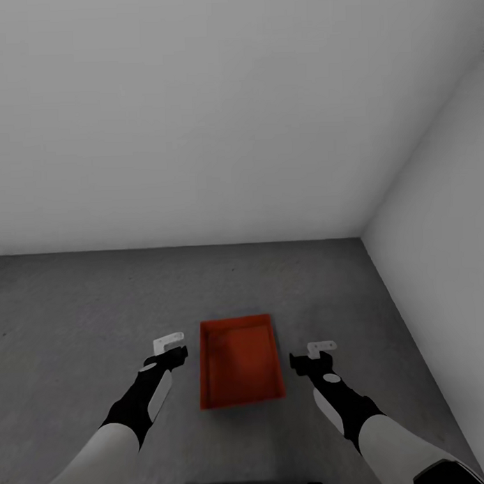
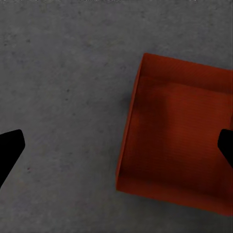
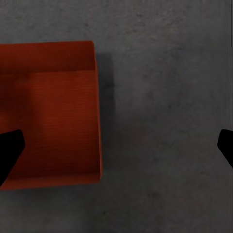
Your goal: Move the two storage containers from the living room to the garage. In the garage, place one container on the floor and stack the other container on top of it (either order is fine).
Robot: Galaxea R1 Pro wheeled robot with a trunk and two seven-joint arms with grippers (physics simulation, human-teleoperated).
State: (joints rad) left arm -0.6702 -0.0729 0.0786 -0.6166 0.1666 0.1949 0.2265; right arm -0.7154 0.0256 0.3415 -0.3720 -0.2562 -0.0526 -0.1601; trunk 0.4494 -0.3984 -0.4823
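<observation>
Sitting between both jaws: container (image 1: 240,361)

A plain white back wall (image 1: 196,118) is met by a white side wall (image 1: 444,228) at a corner.

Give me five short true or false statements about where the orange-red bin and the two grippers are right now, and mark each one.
1. The orange-red rectangular storage container sits on the dark grey concrete floor. True.
2. The left gripper is clamped on the container's wall. False: it is beside the container, apart from it, with its fingers spread.
3. The container lies between the two grippers. True: the right gripper is on its other side.
4. A second container is stacked inside it. False: its inside looks empty.
5. The container stands against the white wall. False: bare floor separates them.
</observation>
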